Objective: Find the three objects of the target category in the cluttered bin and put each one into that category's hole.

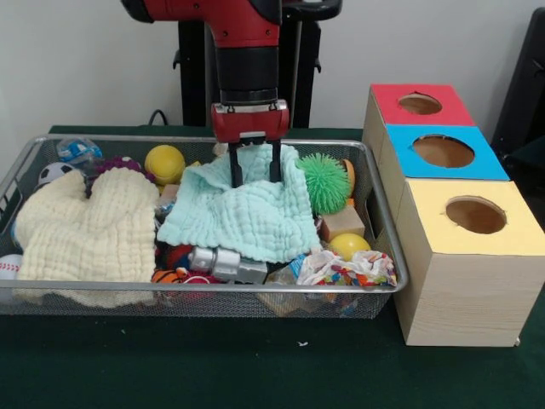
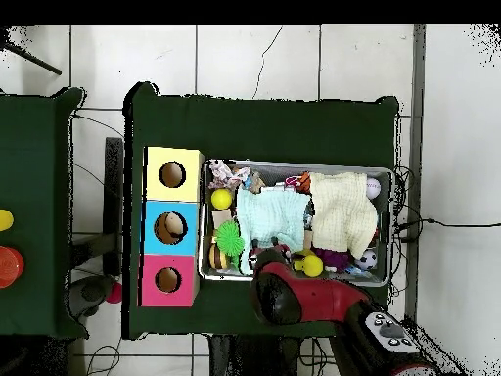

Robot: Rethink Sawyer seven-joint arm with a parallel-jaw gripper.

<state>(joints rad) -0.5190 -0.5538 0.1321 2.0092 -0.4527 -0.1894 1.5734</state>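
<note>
Open gripper (image 1: 253,175) straddles a fold of crinkled mint cloth (image 1: 247,213) in the wire-mesh bin (image 1: 387,234)

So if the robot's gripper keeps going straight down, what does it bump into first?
The mint green cloth. The gripper points down at its far edge, fingers open, seemingly touching it already, though depth is hard to judge.

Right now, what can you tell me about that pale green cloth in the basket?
The mint-green cloth is a soft, crinkled, quilted-looking fabric, spread loosely in the middle of the wire basket over other clutter. Its far edge is bunched up where the gripper stands with two dark prongs down on it. A spiky green ball sits against its side.
</note>
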